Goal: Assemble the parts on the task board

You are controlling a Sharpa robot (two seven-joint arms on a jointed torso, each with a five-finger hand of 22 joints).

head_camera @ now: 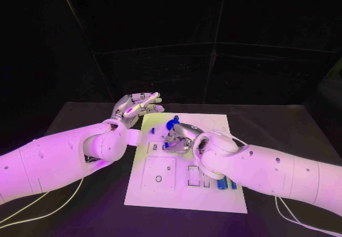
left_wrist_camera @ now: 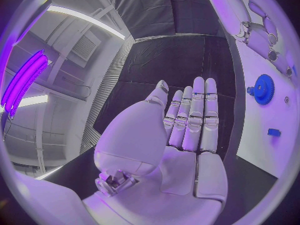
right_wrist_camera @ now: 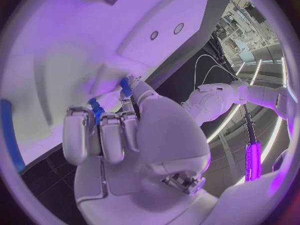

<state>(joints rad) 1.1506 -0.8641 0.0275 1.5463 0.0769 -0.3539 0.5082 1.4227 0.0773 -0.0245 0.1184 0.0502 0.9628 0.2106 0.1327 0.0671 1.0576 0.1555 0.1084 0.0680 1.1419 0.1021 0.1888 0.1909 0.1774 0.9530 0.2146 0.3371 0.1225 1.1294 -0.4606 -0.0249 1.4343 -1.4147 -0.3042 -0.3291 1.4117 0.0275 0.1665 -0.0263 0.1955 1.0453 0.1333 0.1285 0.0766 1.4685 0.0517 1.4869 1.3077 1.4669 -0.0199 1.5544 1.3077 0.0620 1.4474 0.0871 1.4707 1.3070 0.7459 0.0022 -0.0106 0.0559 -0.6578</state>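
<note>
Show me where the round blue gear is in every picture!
Head view: the blue gear sits near the task board's far edge, just beyond the right hand.
Left wrist view: it is beside the open left hand, on the white board.
Right wrist view: I cannot pick it out.
Shared landmark: the white task board.

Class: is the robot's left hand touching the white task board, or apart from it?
Apart. The left wrist view shows the left hand flat and empty, with dark table between its fingers and the task board.

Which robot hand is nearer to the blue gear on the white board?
Right. The right robot hand is over the board just beside the blue gear; the left robot hand is off the board's far-left corner, open.
</note>
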